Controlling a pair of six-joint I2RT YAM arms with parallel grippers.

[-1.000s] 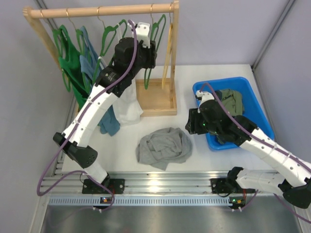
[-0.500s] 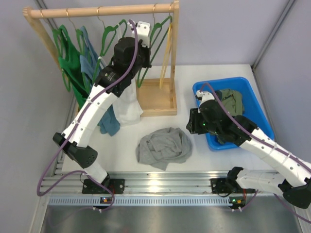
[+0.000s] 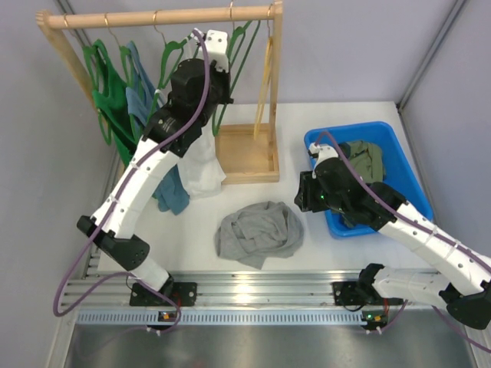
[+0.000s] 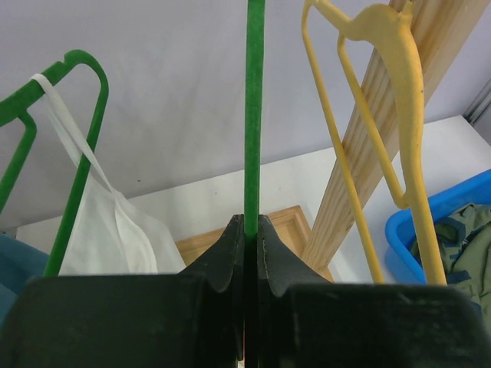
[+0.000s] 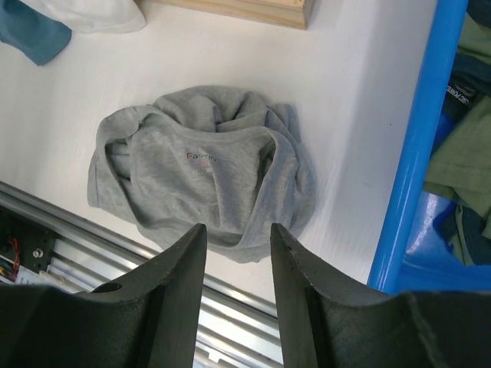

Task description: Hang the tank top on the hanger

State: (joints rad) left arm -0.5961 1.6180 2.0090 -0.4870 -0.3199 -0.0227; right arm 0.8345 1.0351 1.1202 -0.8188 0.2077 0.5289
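Observation:
The light grey tank top (image 3: 259,232) lies crumpled on the white table; in the right wrist view this tank top (image 5: 207,165) sits just beyond my open right gripper (image 5: 236,230), which hovers above its near edge with nothing between the fingers. The green hanger (image 3: 239,47) hangs from the wooden rail. My left gripper (image 4: 250,226) is shut on the hanger's thin green bar (image 4: 254,115), which runs straight up from between the fingers. In the top view the left gripper (image 3: 222,73) is raised at the rack.
The wooden rack (image 3: 153,17) holds other green hangers with green, blue and white garments (image 3: 201,165). A yellow hanger (image 4: 399,100) hangs right beside the held one, by the rack's post. A blue bin (image 3: 410,180) with an olive garment (image 3: 367,159) stands at the right.
The left gripper has closed on the green hanger and shifted it left along the rail. The right arm has barely moved; its jaws narrowed slightly.

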